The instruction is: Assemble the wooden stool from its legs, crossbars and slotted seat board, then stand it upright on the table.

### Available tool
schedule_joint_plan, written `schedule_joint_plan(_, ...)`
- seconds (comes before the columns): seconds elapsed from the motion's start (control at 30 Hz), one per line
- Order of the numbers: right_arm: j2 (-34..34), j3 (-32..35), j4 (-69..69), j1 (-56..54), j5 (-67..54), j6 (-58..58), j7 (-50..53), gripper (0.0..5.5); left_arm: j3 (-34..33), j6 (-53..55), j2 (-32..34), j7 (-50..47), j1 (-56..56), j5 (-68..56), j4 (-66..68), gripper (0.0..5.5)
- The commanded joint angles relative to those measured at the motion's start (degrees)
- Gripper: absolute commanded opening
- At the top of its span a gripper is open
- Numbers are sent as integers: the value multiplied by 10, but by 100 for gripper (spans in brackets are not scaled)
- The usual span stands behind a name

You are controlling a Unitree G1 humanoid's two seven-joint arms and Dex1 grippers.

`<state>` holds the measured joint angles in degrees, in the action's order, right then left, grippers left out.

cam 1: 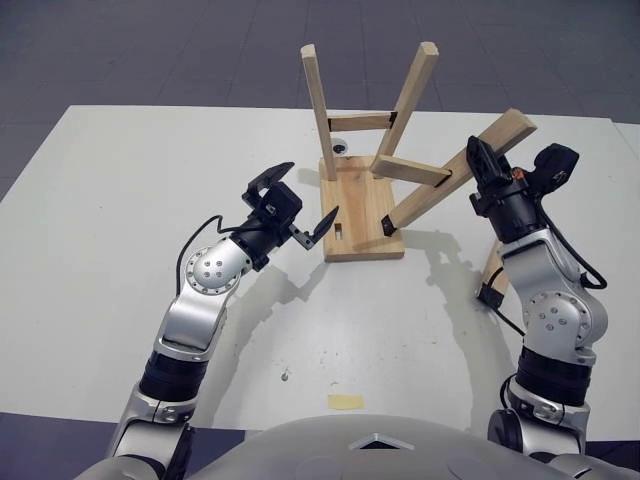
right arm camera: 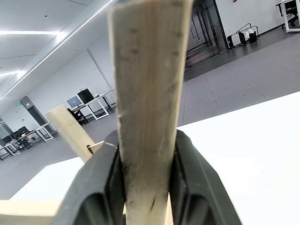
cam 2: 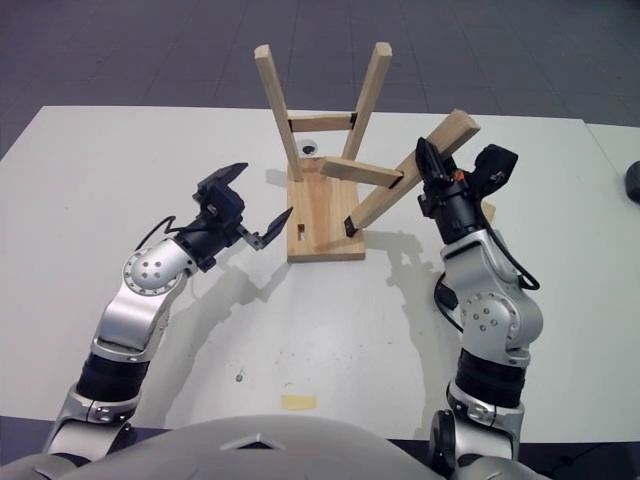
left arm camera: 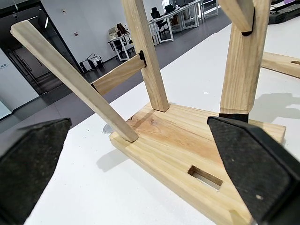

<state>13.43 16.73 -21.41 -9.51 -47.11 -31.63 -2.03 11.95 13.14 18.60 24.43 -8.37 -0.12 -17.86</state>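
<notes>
The slotted seat board (cam 1: pixel 362 212) lies flat on the white table (cam 1: pixel 120 200). Two legs (cam 1: pixel 318 105) stand in it, joined by a crossbar (cam 1: pixel 362 122). A third leg (cam 1: pixel 455 175) leans steeply, its lower end at the board's near right corner, with a crossbar (cam 1: pixel 412 171) fixed to it. My right gripper (cam 1: pixel 488 165) is shut on this leg's upper part; its pads (right arm camera: pixel 101 187) press the wood (right arm camera: pixel 147 117) from both sides. Just left of the board my left gripper (cam 1: pixel 306 195) is open and holds nothing. An unfilled slot (left arm camera: pixel 205 176) shows in the board.
A loose leg (cam 1: pixel 492 268) lies on the table beside my right forearm. A small round object (cam 1: pixel 340 147) sits behind the board. A yellow tape scrap (cam 1: pixel 347 402) lies near the front edge. A dark object (cam 2: pixel 632 180) is at the far right.
</notes>
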Motion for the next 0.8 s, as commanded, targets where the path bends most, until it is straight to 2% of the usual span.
schedule_joint_plan(0.03, 1, 0, 11, -8, 18, 2, 3, 101, 4, -8, -2, -1, 4, 7, 6, 540)
schedule_joint_plan(0.23, 26, -17, 10, 5, 66, -38, 27, 101, 5, -11, 2, 3, 2, 10, 8, 540)
schedule_joint_plan(0.5, 29, -21, -27, 23, 60, -65, 39, 101, 6, -10, 3, 4, 4, 11, 7, 540)
schedule_joint_plan(0.8, 18, -73, -52, 67, 110, -106, 85, 101, 8, -10, 3, 4, 0, 13, 7, 540)
